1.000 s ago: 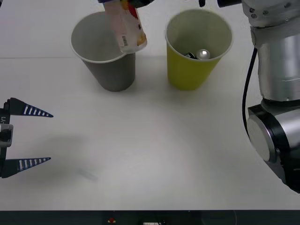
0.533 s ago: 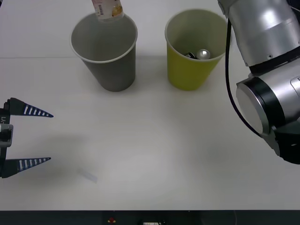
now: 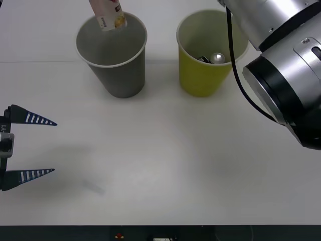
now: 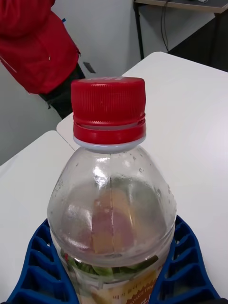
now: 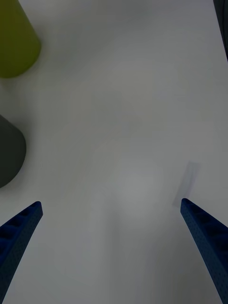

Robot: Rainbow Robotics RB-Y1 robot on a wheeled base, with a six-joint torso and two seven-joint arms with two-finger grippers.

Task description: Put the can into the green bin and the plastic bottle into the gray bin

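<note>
Blue ribbed fingers [image 4: 187,259] of the right gripper [image 4: 111,280] are clenched on both sides of the small clear plastic bottle with a red screw cap [image 4: 111,199], gripping it high on the body so the cap end stays free. In the front view the bottle [image 3: 107,14] hangs tilted above the far rim of the large gray tapered paper cup, the gray bin [image 3: 123,80], its lower end just over the mouth and not yet inside. I judge it is held there so it can drop in; it looks near the rim, so it may need to go more over the middle. The small silver-topped metal can [image 3: 217,58] lies already inside the large yellow-green paper cup, the green bin [image 3: 200,80], which stands just beside the gray one. The left gripper [image 3: 22,148] waits released above the white surface [image 3: 165,160], well apart from both cups, with much open room around
</note>
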